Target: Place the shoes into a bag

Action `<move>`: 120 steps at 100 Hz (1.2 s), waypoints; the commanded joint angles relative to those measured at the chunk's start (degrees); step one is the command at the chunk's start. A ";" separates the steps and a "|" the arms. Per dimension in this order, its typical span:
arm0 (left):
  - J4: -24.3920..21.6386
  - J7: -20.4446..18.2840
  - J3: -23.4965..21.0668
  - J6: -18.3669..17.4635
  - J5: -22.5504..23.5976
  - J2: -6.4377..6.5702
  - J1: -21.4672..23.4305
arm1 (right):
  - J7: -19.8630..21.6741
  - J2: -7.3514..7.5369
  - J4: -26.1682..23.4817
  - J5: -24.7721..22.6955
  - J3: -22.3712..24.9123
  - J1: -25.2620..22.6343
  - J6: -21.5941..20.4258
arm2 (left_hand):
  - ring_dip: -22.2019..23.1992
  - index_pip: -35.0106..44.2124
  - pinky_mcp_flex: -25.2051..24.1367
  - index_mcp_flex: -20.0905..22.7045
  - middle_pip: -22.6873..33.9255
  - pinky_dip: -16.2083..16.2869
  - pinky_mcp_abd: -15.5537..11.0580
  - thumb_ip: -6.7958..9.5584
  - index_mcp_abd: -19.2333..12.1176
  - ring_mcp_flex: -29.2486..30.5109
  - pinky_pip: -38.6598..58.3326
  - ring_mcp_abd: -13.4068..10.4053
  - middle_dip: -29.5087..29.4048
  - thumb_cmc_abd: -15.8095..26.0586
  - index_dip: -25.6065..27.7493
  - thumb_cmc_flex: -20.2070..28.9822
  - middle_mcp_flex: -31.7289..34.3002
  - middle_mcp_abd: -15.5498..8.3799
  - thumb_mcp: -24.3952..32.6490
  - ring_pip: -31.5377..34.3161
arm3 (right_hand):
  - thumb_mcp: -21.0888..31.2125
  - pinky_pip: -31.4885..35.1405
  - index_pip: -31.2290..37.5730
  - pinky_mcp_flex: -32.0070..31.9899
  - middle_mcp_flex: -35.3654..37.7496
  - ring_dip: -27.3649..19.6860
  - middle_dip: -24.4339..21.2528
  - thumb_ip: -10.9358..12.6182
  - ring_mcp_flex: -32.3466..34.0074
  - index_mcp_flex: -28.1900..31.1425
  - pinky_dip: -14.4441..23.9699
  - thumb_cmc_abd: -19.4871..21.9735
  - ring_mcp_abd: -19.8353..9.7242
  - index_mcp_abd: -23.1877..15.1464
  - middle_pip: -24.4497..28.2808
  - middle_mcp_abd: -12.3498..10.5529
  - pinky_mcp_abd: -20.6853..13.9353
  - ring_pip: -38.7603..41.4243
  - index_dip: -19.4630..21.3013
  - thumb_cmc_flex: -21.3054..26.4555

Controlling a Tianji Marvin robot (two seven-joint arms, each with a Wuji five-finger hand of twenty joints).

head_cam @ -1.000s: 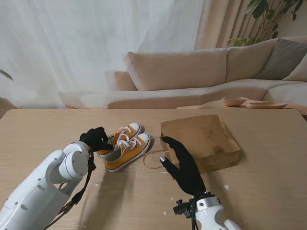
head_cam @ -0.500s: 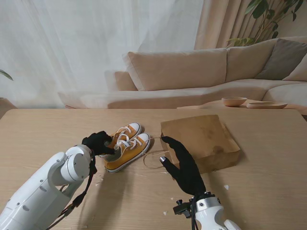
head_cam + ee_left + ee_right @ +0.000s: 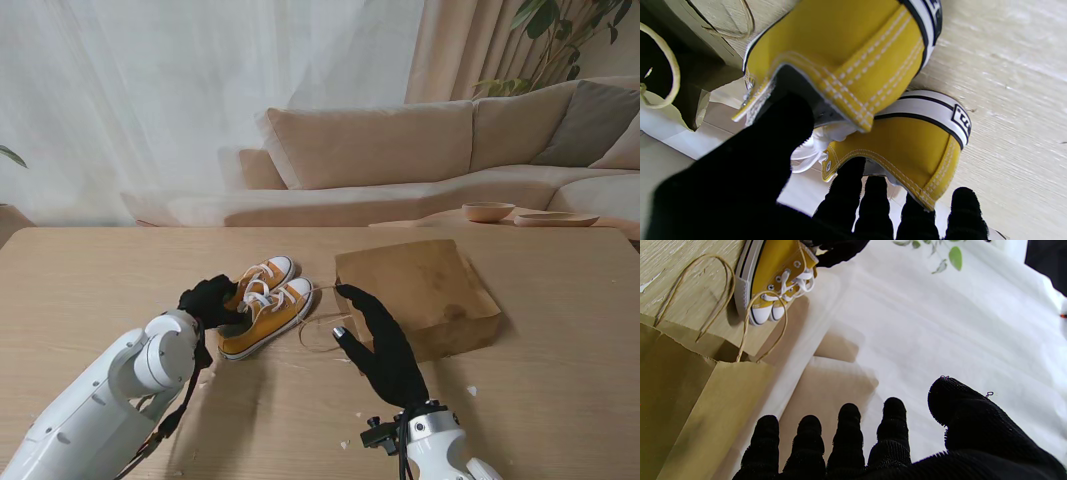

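Item 1, left hand (image 3: 209,300): since a second ago I have walked it from the outer side of the pair in over the heels, a little nearer the bag. The left wrist view puts the thumb (image 3: 786,123) down inside the collar of one shoe and the fingers (image 3: 846,180) curled at the collar of the other. It reads as closing on the shoes, but whether the grip is firm I cannot tell.

Item 2, shoes (image 3: 262,303): yellow canvas pair with white laces, lying side by side on the table (image 3: 100,270), heels at my left fingertips, toes pointing away from that hand toward the bag. They look unmoved over the last second, so I judge nothing is lifted yet.

Item 3, right hand (image 3: 380,345): unchanged, fingers spread wide and holding nothing, hovering just short of the bag's mouth, with the cord handles (image 3: 318,333) lying on the table just beside it.

Item 4, paper bag (image 3: 425,295): brown, lying on its side, mouth facing the shoes, right at the right hand's fingertips and beyond the toes.

Reading: the pick-up is starting; bagging itself is not yet begun, and the mouth looks slack and may need holding open
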 commanded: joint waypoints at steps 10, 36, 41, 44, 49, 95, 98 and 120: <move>0.37 0.26 1.24 0.04 -0.84 -0.86 0.30 | 0.68 -0.47 -0.26 0.15 -0.19 -0.32 -0.06 | 1.27 2.48 -0.66 0.89 0.37 1.03 -1.40 0.14 -0.89 -0.84 0.23 -1.37 0.75 -0.58 1.24 1.32 -1.38 -0.75 1.11 0.12 | -1.35 0.52 0.06 0.07 -0.96 0.08 0.37 -1.96 -0.09 0.10 -0.58 0.41 -0.79 -0.07 0.91 -0.91 -0.25 0.46 0.77 0.78; 3.07 6.21 3.34 0.60 -2.50 -2.66 -0.88 | 0.61 -0.48 -0.32 0.17 -0.12 -0.39 -0.04 | 5.73 17.05 -0.87 7.18 3.71 3.45 -1.34 0.53 4.95 -1.03 1.03 -0.92 2.54 -0.73 10.10 2.51 -0.27 0.47 2.77 1.12 | -1.35 0.53 0.07 0.10 -0.92 0.09 0.41 -1.97 -0.09 0.14 -0.60 0.38 -0.78 0.01 1.00 -0.92 -0.15 0.62 0.76 0.79; 3.52 6.89 3.66 0.57 -2.68 -2.89 -1.12 | 0.62 -0.48 -0.31 0.18 -0.10 -0.39 -0.03 | 6.42 19.44 -0.87 7.70 4.13 3.80 -1.35 0.45 6.06 -1.05 1.10 -0.86 2.25 -0.64 11.46 2.39 0.00 0.54 3.02 1.22 | -1.36 0.53 0.07 0.10 -0.95 0.09 0.40 -1.97 -0.06 0.13 -0.60 0.36 -0.80 0.00 0.98 -0.91 -0.15 0.65 0.75 0.78; 3.88 7.49 3.90 0.59 -2.76 -3.07 -1.30 | 0.62 -0.49 -0.31 0.19 -0.09 -0.38 -0.01 | 6.94 21.87 -0.92 9.09 4.83 4.09 -1.26 0.44 7.08 -1.10 1.21 -0.74 2.39 -0.88 12.65 2.37 0.21 0.67 3.32 1.38 | -1.35 0.52 0.07 0.08 -0.90 0.09 0.41 -1.97 -0.07 0.14 -0.60 0.34 -0.76 -0.04 1.01 -0.89 -0.15 0.66 0.75 0.79; 4.41 8.27 4.29 0.67 -2.86 -3.32 -1.61 | 0.63 -0.49 -0.30 0.22 -0.08 -0.38 0.01 | 7.68 23.37 -0.97 10.33 5.61 4.45 -1.18 0.35 7.39 -1.17 1.32 -0.56 2.33 -1.02 13.26 2.12 0.42 0.79 3.74 1.52 | -1.34 0.51 0.06 0.07 -0.93 0.10 0.42 -1.97 -0.03 0.11 -0.61 0.42 -0.80 -0.03 1.02 -0.88 -0.20 0.71 0.75 0.79; 9.13 8.95 7.27 0.57 -5.66 -4.30 -4.57 | 0.83 -0.47 -0.28 0.41 0.01 -0.34 0.17 | 8.32 2.58 -0.80 13.87 5.68 4.99 -1.73 0.80 -9.80 -1.10 1.10 -0.62 -2.36 -0.52 -1.40 4.04 1.12 -1.25 3.56 1.26 | -1.35 0.54 0.08 0.10 -0.91 0.10 0.42 -1.97 -0.04 0.16 -0.61 0.38 -0.66 -0.08 1.05 -0.97 -0.12 0.86 0.73 0.89; 9.75 9.30 7.46 0.30 -6.26 -4.52 -4.82 | 0.82 -0.48 -0.27 0.41 0.01 -0.33 0.20 | 8.43 2.96 -0.80 14.72 5.92 5.06 -1.72 0.87 -9.48 -1.09 1.17 -0.64 -2.26 -0.50 -1.29 4.43 1.27 -1.18 3.74 1.36 | -1.37 0.54 0.08 0.11 -0.93 0.11 0.43 -1.98 -0.02 0.18 -0.61 0.34 -0.73 -0.03 1.05 -0.87 -0.10 0.89 0.73 0.89; 14.38 12.60 9.13 -1.67 -9.08 -6.14 -6.72 | 1.01 -0.46 -0.18 0.56 -0.03 -0.19 0.38 | 13.06 13.18 -1.17 23.53 11.80 7.55 -1.63 -2.65 -5.58 -1.49 2.24 -0.27 -1.65 -3.56 0.61 14.14 2.52 -1.61 -1.95 2.35 | -1.37 0.57 0.10 0.15 -0.89 0.13 0.47 -1.99 0.02 0.24 -0.61 0.37 -0.71 -0.05 1.15 -0.97 -0.15 1.01 0.72 0.98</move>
